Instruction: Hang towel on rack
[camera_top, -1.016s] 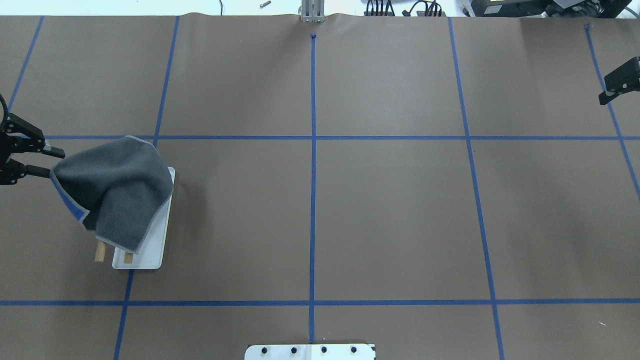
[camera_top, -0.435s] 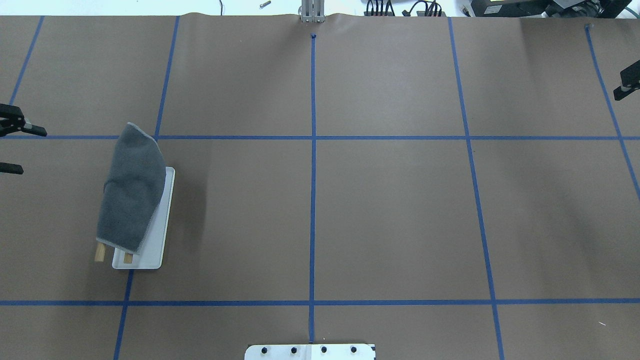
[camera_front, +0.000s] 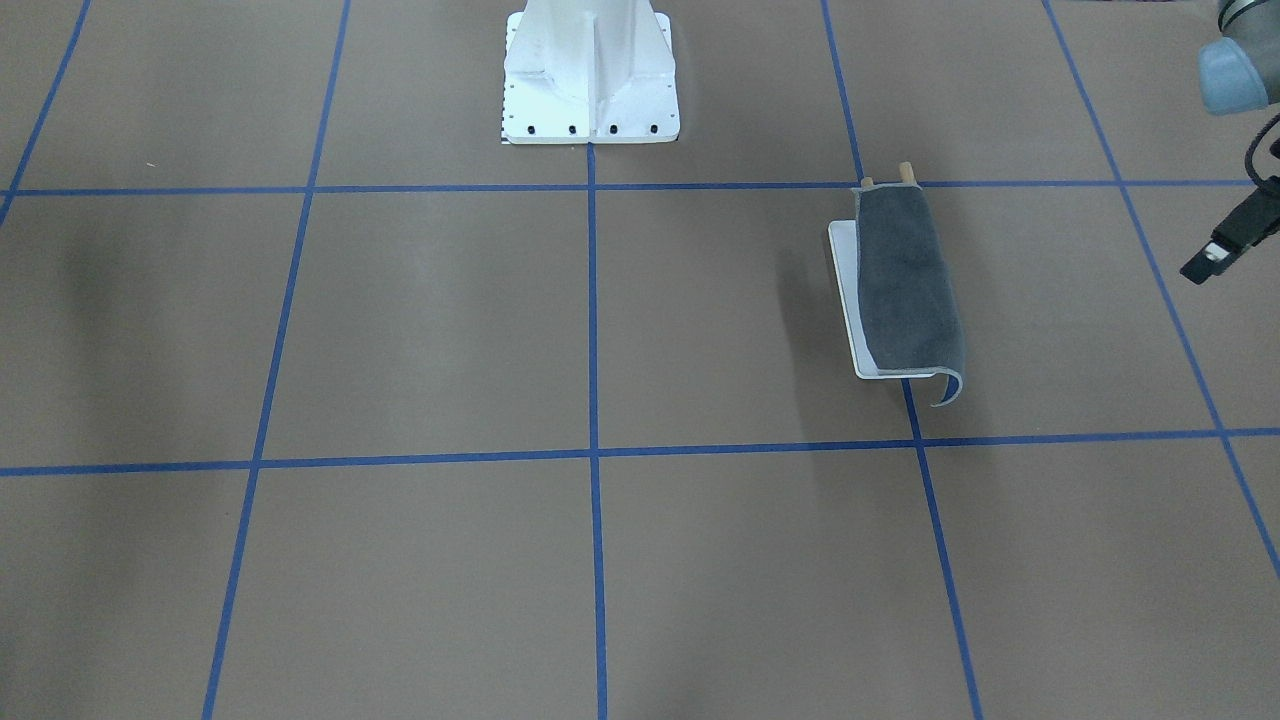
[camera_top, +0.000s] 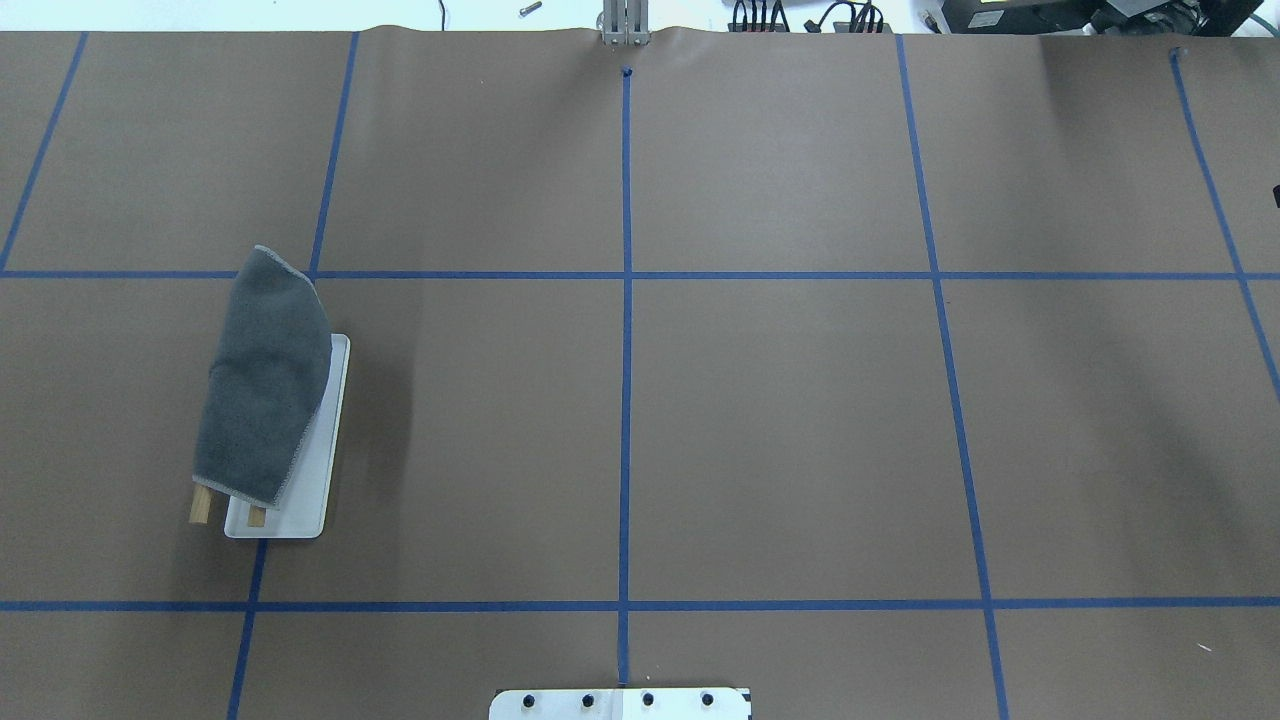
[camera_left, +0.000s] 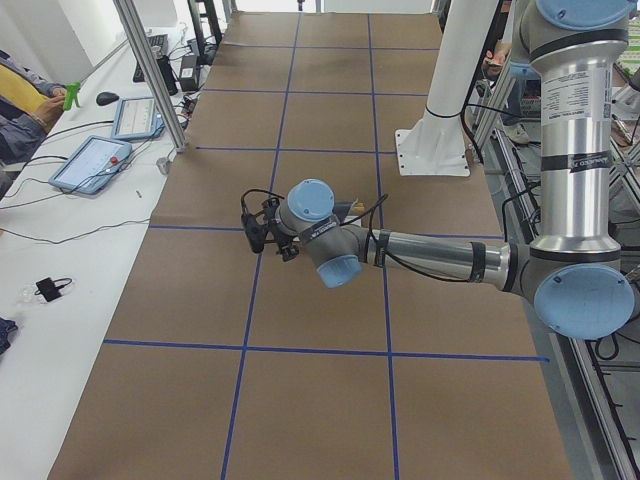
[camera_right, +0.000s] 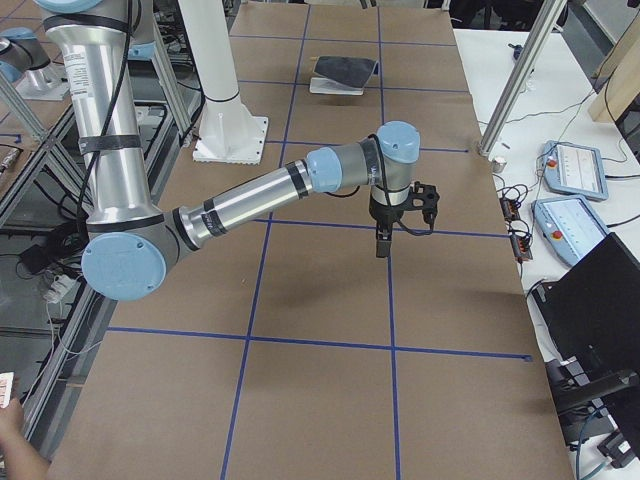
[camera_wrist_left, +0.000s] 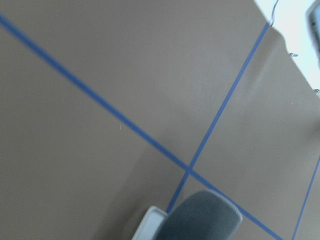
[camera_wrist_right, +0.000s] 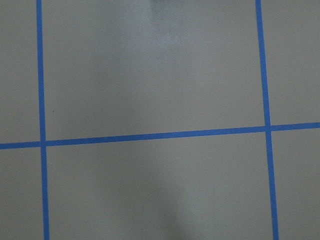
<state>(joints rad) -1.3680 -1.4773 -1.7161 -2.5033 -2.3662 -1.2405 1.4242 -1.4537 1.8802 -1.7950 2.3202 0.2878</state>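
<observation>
As it hangs, towel (camera_top: 265, 385) covers rack (camera_top: 318, 470), 2 dowel ends (camera_top: 201, 506) showing

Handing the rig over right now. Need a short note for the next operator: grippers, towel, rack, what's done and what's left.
Left gripper: beside the rack, apart from the towel, holding nothing. It is open.
Right gripper: far across the table, nothing in it. It is open too.
Towel: draped grey side up over the rack and its two dowels. One corner curls past the end of the base.
Done: towel is hung.
Left: probably nothing except parking the arms.
</observation>
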